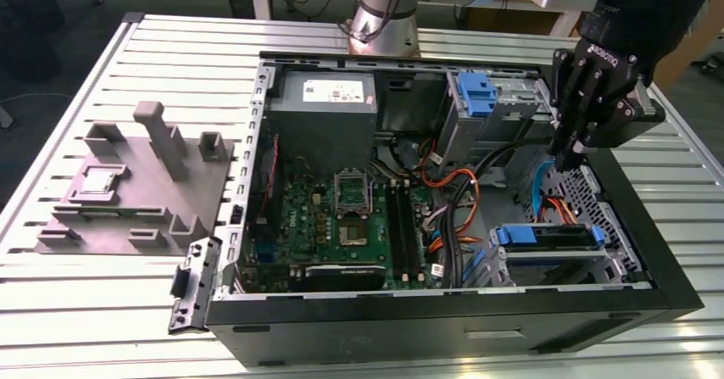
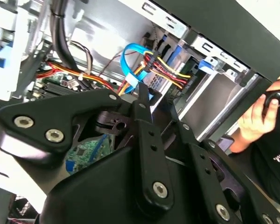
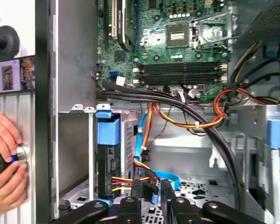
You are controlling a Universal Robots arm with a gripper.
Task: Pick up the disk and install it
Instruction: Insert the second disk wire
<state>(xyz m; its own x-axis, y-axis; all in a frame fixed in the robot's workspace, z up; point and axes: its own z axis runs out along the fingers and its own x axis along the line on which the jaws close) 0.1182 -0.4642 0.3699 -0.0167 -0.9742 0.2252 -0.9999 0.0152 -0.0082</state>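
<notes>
The disk (image 1: 550, 236) sits in the drive cage at the near corner of the open computer case (image 1: 633, 260), on the exterior view's right. Its blue side rails show there. In the first wrist view the disk (image 3: 114, 158) stands on edge in the cage under a blue tab, and red, yellow and black wires run to its end. My gripper (image 1: 569, 154) hangs over the case just beyond the cage, apart from the disk. Its fingers (image 3: 136, 189) are part open, with nothing between them. A blue data cable (image 3: 168, 176) loops right by the tips.
A grey power supply (image 1: 325, 99) and the motherboard (image 1: 339, 218) fill the case's left half. A bare blue bracket (image 1: 477, 91) sits in the upper bay. A grey fixture (image 1: 136, 184) stands on the slatted table. A person's hands (image 3: 2, 158) are just outside the case wall.
</notes>
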